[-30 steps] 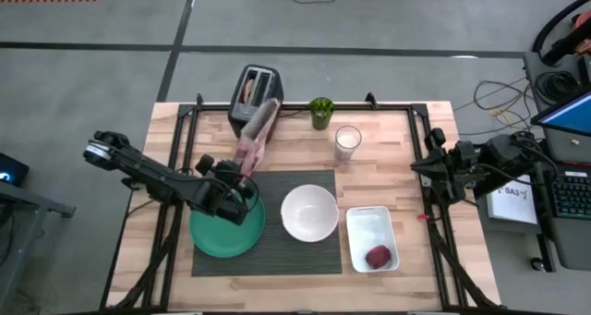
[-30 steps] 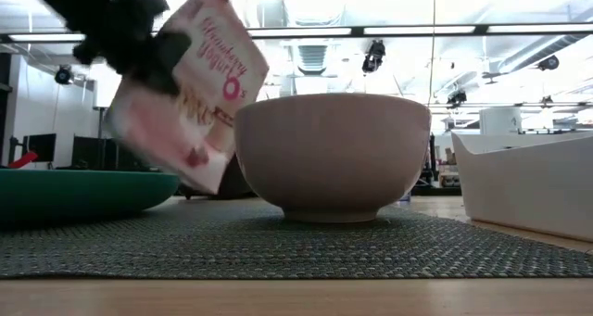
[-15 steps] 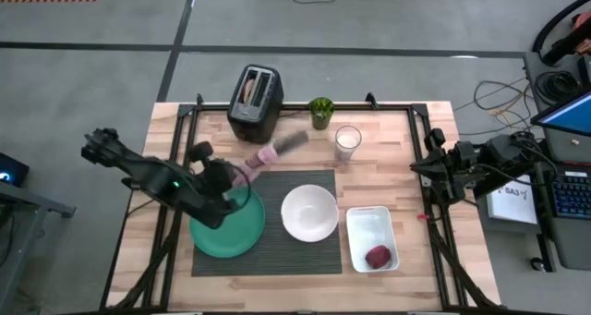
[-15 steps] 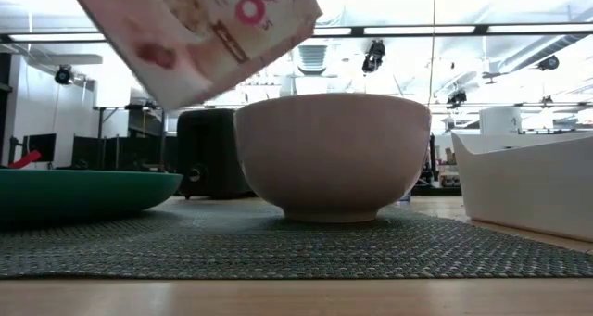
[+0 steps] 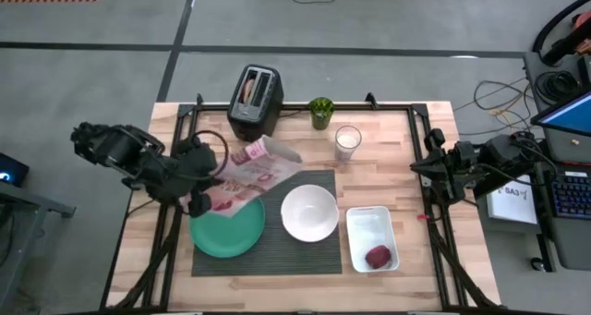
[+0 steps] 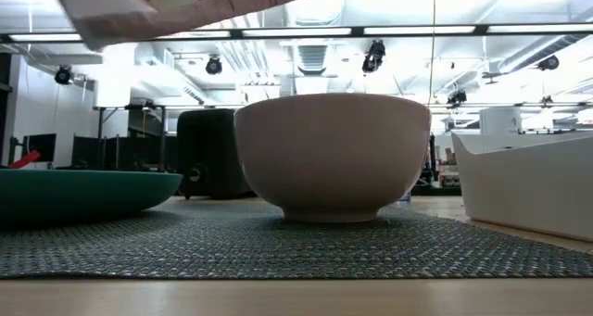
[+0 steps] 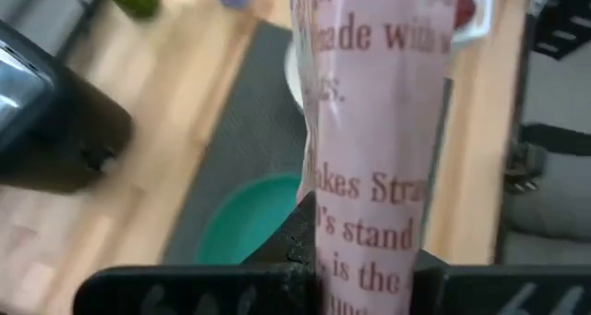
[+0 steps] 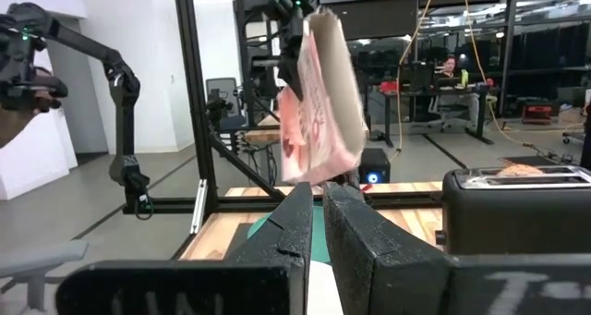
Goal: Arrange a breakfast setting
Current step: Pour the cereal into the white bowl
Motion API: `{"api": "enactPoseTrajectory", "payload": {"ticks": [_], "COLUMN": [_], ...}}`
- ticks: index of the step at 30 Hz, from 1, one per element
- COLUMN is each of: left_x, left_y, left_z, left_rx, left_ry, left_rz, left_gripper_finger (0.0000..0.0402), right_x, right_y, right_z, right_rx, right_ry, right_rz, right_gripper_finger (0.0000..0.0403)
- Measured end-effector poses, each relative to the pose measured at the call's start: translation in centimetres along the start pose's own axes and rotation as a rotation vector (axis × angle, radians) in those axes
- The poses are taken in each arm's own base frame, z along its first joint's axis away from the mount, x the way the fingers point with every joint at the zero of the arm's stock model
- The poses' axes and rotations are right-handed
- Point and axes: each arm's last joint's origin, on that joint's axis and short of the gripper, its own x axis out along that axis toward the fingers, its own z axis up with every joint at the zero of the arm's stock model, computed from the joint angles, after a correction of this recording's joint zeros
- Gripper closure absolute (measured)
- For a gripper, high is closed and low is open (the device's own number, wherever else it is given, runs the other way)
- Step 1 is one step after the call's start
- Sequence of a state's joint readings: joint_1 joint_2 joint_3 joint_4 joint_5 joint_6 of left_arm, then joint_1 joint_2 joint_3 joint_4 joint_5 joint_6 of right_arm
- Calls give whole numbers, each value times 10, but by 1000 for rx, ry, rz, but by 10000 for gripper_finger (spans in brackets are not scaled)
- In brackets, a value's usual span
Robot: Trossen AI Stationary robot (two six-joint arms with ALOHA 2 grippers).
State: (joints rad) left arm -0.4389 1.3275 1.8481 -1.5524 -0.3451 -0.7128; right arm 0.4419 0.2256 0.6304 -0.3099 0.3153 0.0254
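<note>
Here, from the near edge outward:
Placemat: the dark ribbed placemat (image 5: 268, 246) lies on the wooden surface (image 5: 305, 130), below and in front of the left fingers.
Green plate: the round green plate (image 5: 229, 230) rests on the placemat's left end, just under the left fingers.
Bowl: the white bowl (image 5: 309, 212) stands on the placemat's right end, between the two arms, nearer the left fingers.
Dish: the white rectangular dish (image 5: 371, 238) sits just off the placemat's right end, toward the right fingers, with a dark red item (image 5: 378, 256) inside.
Left fingers: the left gripper (image 5: 201, 202) is clamped on the upper end of the pink cereal box (image 5: 251, 175).
Cereal box: held up off the surface, hanging steeply down and slanting away from the left fingers, over the plate's far edge and the placemat's far corner.
Right fingers: the right gripper (image 5: 417, 169) waits at the right edge of the surface, pressed together and holding nothing.
Milk glass: the milk glass (image 5: 347, 142) stands beyond the bowl, between both fingers.
Toaster: the black toaster (image 5: 254, 102) sits at the far edge, past the box's lower end.
Green cup: a green cup (image 5: 321, 112) stands between toaster and glass.
</note>
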Motion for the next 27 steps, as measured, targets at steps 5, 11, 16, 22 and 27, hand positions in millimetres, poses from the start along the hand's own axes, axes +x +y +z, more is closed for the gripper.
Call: {"api": "enactPoseTrajectory", "payload": {"ticks": [5, 11, 16, 22, 27], "left_x": [24, 50, 66, 75, 84], "left_y": [-4, -11, -11, -8, -8], "left_z": [5, 17, 32, 54, 72], "left_rx": [-34, -19, -12, 9, 34], "left_ry": [147, 288, 347, 371, 364], "left_rz": [-43, -112, -158, -217, -271], "left_gripper_finger": [401, 401, 401, 401, 401], "right_x": [0, 0, 0, 0, 0], "right_y": [0, 0, 0, 0, 0], "right_z": [0, 0, 0, 0, 0], "right_rx": [0, -1, -2, -2, -1], "right_ry": [0, 0, 0, 1, 2], "right_rz": [0, 0, 0, 1, 1], "right_gripper_finger": [380, 380, 380, 380, 380]}}
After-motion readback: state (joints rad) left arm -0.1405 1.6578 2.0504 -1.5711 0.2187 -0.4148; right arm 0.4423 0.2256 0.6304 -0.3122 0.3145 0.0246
